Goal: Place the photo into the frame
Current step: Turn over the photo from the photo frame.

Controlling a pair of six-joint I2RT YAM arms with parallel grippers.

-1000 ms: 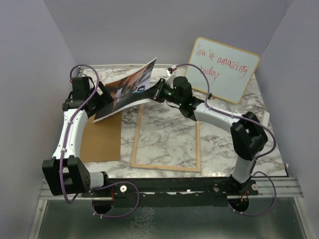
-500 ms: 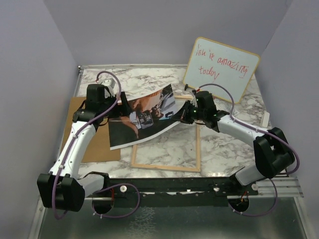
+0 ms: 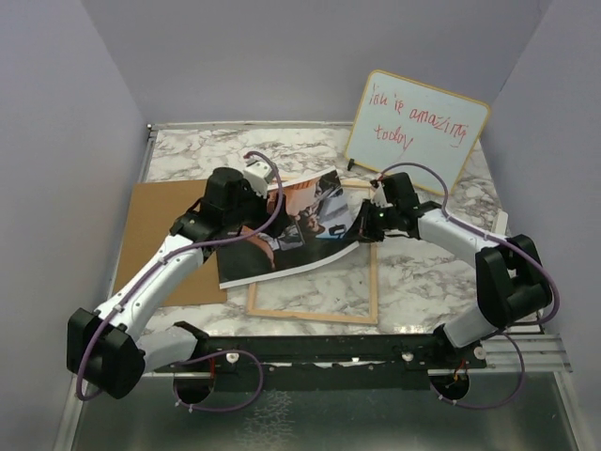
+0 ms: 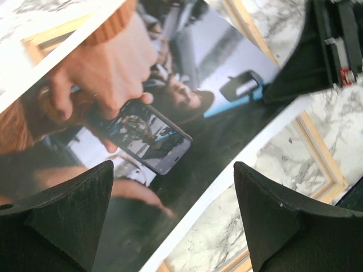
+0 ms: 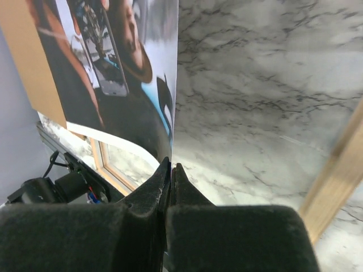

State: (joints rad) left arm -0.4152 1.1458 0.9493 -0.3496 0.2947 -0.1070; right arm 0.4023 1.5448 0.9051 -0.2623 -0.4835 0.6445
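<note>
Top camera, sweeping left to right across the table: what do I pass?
Brown backing board → photo → right hand → whiteboard.

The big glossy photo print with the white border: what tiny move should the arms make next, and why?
Probably swing the large glossy photo print rightward and square it up. It lies skewed across the far-left corner of the thin light-wood frame, overhanging the plain brown backing board. The right jaws are shut on its right edge; the left jaws stand open above it.
</note>
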